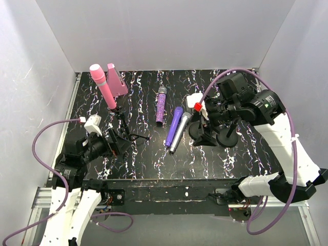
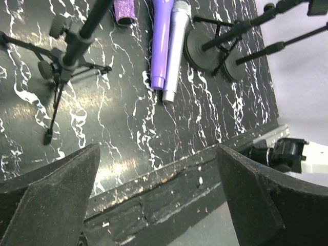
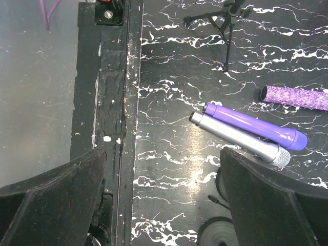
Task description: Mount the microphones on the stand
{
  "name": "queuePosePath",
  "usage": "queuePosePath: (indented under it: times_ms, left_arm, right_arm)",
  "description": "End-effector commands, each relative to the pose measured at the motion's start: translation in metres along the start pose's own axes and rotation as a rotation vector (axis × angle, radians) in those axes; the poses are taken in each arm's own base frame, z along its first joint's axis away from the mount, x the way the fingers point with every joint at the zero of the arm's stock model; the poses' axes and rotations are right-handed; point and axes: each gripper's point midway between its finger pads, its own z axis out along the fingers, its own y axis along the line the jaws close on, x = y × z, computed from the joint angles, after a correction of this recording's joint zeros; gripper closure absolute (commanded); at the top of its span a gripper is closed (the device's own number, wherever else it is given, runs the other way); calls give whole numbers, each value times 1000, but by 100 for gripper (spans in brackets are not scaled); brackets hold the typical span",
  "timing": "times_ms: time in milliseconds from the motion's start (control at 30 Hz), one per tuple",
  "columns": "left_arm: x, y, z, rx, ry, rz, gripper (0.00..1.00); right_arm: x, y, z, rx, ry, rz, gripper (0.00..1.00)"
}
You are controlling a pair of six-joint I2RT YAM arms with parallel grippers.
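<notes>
My left end effector (image 2: 159, 174) and right end effector (image 3: 164, 195) were both spread, empty. The pink microphone (image 1: 104, 86) sat tilted in the tripod stand (image 1: 123, 124). The glittery microphone (image 1: 161, 105), purple microphone (image 1: 173, 126) and silver microphone (image 1: 180, 132) lay on the counter (image 1: 143, 159).

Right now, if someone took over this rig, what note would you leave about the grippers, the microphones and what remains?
Left gripper: open, empty, raised near the tripod stand.
Right gripper: open, empty, over the two round-base stands.
Pink microphone: appears clipped on the tripod stand, tilted, far left.
Glittery purple microphone: lying flat, alone, in the middle.
Plain purple microphone and silver-grey microphone: lying side by side, just left of the round-base stands.
Done: one microphone up. Left: three still to mount.
</notes>
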Motion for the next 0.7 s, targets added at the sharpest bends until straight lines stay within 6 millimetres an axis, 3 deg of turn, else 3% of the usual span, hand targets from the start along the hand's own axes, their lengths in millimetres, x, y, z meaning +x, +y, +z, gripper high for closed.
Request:
queuePosePath:
  times_ms: [0,167,367,433,567,667]
  left_arm:
    - [-29,5,20,-15,-88,24,4]
    - [-45,11,29,-49,-135,77,4]
    - [-27,8,55,-86,-85,128,4]
    - [-23,7,64,-172,-96,197,3]
    - [-19,1,66,-304,-154,300,2]
    - [-21,8,74,-366,-197,341,5]
  right_arm:
    - [-7,3,-1,-31,-17,0,2]
    - [-11,1,-1,-32,-25,-6,2]
    - [-12,-3,3,-41,-24,0,2]
    - [-13,-3,2,-41,-26,-2,2]
    - [-10,-2,3,-42,-18,3,2]
    - [-7,-1,3,-39,-13,-4,2]
